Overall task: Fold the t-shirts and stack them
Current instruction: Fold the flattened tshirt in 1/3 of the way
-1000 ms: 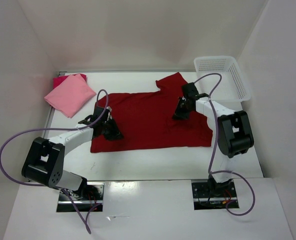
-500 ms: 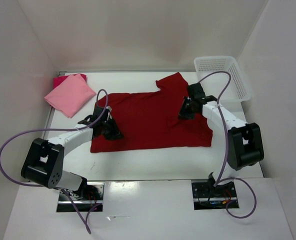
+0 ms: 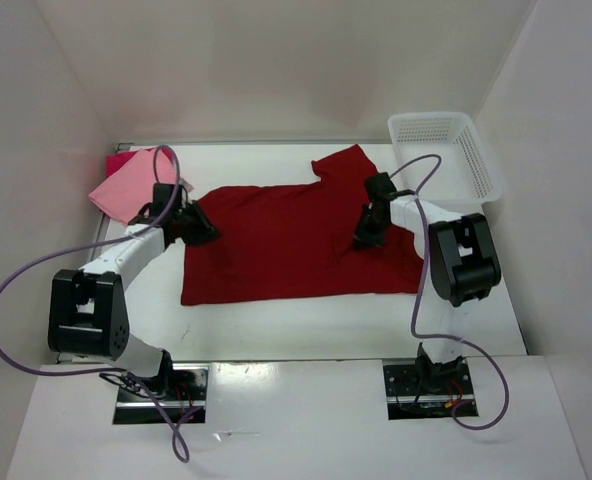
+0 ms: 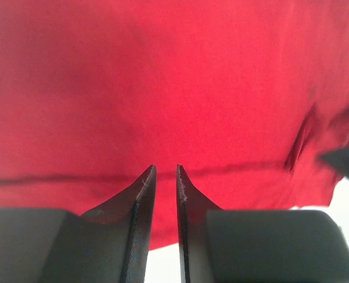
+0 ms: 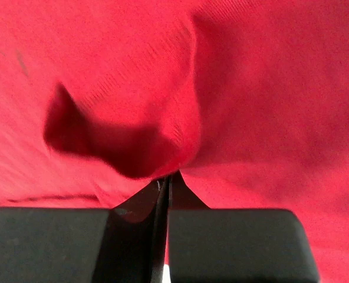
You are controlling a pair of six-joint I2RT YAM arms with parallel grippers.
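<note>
Crimson shirt (image 3: 296, 245): limp, light, will sag. Right tool (image 5: 167, 178) pinches a raised fold, lower centre. Left tool (image 4: 163, 172) barely parted, empty. Best hold: hem corners.

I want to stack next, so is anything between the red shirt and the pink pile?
Only the left gripper, which sits at the red shirt's left edge, beside the pink pile. Nothing else shows between them.

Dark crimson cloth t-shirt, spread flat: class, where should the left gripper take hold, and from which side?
The dark crimson cloth t-shirt lies flat, so only an edge gives the left gripper a lip: probably its far-left corner, from above and outside, since the right gripper pinches the opposite side.
</note>
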